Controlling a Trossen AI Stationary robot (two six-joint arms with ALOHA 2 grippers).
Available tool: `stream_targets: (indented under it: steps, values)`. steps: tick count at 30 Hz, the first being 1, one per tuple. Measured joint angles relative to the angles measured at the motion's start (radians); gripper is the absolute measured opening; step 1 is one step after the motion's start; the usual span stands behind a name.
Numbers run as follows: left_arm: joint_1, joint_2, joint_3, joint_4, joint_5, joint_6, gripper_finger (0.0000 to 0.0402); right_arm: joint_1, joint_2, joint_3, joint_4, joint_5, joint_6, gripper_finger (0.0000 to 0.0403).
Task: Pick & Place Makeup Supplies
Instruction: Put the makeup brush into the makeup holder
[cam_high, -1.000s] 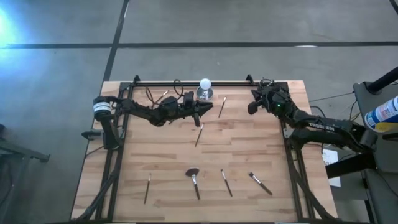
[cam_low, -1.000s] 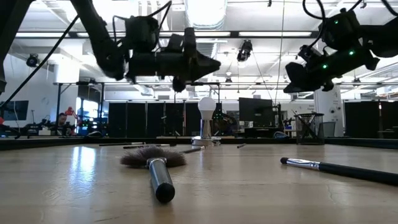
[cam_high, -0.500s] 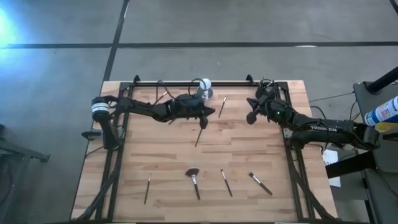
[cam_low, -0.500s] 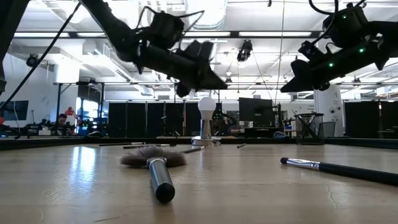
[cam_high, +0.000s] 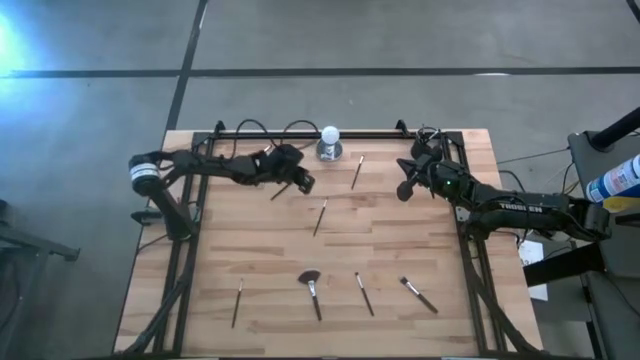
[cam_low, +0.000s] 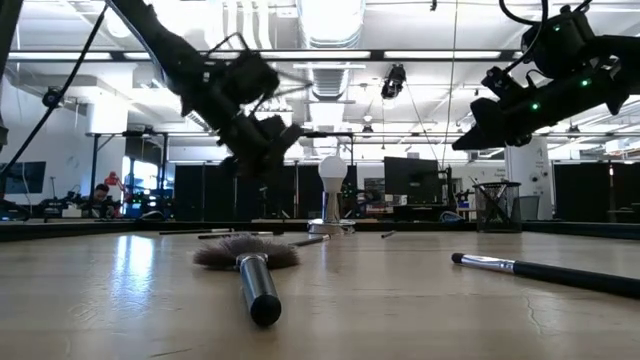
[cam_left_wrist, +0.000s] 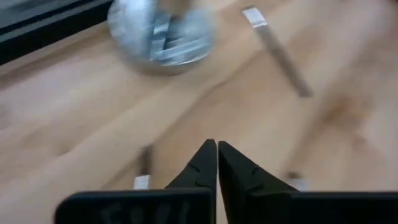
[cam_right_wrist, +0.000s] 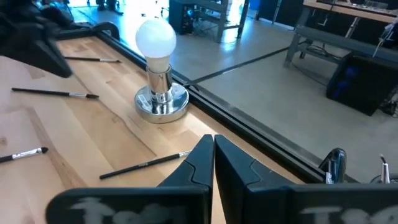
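Several slim brushes and pencils lie flat and scattered on the wooden table: a fanned brush (cam_high: 311, 288) (cam_low: 245, 262), one at mid-table (cam_high: 320, 217), one near the bulb (cam_high: 357, 172) (cam_right_wrist: 146, 163), and others along the near edge (cam_high: 238, 302) (cam_high: 364, 294) (cam_high: 418, 294). My left gripper (cam_high: 304, 183) (cam_left_wrist: 216, 148) is shut and empty. It hovers at the far left, over a pencil (cam_high: 281, 190). My right gripper (cam_high: 404, 187) (cam_right_wrist: 213, 142) is also shut and empty, and hangs in the air at the far right.
A white light bulb on a silver base (cam_high: 329, 143) (cam_right_wrist: 157, 68) stands at the far edge between the arms. A black rail (cam_high: 310, 133) runs along that edge, and cables loop over it. Two more sticks (cam_right_wrist: 56, 93) (cam_right_wrist: 90, 59) lie to the left of the bulb, in the far left part of the table.
My left gripper first tipped its fingers downward beside the bulb's base, then drew back toward the table's left. It closed. My right gripper shifted slightly toward the near edge and then held still. No brush has moved.
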Motion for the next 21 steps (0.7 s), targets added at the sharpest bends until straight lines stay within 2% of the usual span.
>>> stream_targets:
  steps: [5,10,21]
  values:
    - [0.077,0.021,-0.002,-0.050,0.039,0.007,0.0061,0.000,0.000,0.000,0.004,0.000,0.002,0.0008]
    - [0.085,0.036,0.004,-0.053,0.082,0.039,0.0095,0.000,0.000,0.000,0.009,0.000,0.003,0.0008]
    - [0.109,0.151,0.061,-0.052,0.042,0.083,0.0103,0.000,0.000,-0.002,0.030,0.000,0.020,0.0008]
